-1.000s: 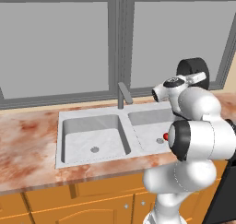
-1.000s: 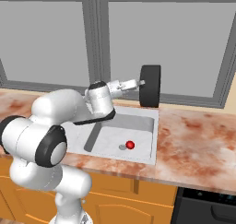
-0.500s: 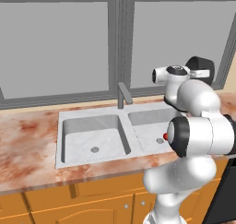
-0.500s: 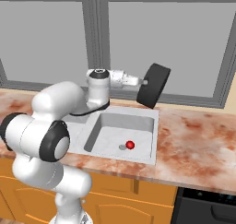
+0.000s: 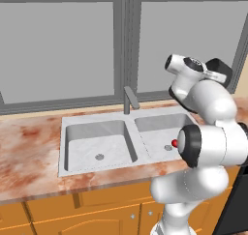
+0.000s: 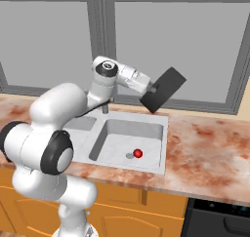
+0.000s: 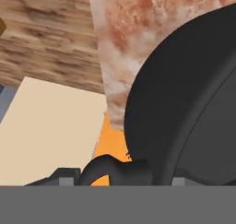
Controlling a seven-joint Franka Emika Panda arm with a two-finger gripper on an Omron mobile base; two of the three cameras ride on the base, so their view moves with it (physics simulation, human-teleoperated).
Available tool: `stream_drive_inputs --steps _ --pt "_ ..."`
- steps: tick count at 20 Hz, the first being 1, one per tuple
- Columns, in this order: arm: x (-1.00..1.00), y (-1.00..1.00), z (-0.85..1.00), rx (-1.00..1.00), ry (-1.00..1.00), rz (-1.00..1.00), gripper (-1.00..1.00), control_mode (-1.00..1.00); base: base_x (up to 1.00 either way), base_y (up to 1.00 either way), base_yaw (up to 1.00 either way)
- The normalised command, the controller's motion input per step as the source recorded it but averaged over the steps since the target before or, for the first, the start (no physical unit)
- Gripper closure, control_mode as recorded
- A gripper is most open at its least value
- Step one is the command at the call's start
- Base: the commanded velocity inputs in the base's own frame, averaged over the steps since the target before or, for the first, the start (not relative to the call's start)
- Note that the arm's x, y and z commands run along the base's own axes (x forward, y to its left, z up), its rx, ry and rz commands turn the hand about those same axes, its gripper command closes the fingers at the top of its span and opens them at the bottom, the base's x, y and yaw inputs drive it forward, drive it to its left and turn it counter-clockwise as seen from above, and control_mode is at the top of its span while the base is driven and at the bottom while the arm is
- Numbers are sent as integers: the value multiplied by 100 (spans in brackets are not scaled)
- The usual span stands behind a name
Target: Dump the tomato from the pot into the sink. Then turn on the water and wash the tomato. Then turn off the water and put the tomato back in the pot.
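So the arm has the pot [image 6: 164,89] up in the air, tilted on its side, sitting in the upper middle of the right base view, above the back right corner of the sink [image 6: 152,120]. In the left base view the pot [image 5: 219,69] just pokes out as a black shape at the upper right, behind the white arm.

The hand [image 6: 152,90] is clamped on the pot. The hand view shows the big black pot [image 7: 184,112] filling the right side of the frame, with its curved black handle at the bottom, right by the finger tips.

The tomato [image 6: 138,153] is down in the sink's right basin, in the lower middle of the right base view, right beside the round drain [image 6: 129,155]. In the left base view the tomato [image 5: 174,143] peeks out at centre right, just at the edge of the arm's dark joint.

The faucet [image 5: 129,99] stands at the back between the two basins, and the marbled reddish desk [image 6: 210,148] runs all around the sink.
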Motion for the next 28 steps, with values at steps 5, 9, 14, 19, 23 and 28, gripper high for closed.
stream_drive_inputs --steps 5,9,14,19,23,28 --pt "-26 -5 0 25 -19 -12 100 -100 0 0 0" --pt "-22 -12 0 30 -17 -11 100 -100 0 0 0" --pt "-21 -16 0 30 -12 -11 100 -100 0 0 0" --pt "-19 -6 0 28 -10 -9 100 -100 0 0 0" --pt "-25 -2 0 25 -11 -8 100 -100 0 0 0" --pt "-31 -3 -16 17 -13 -7 100 -100 0 0 0"
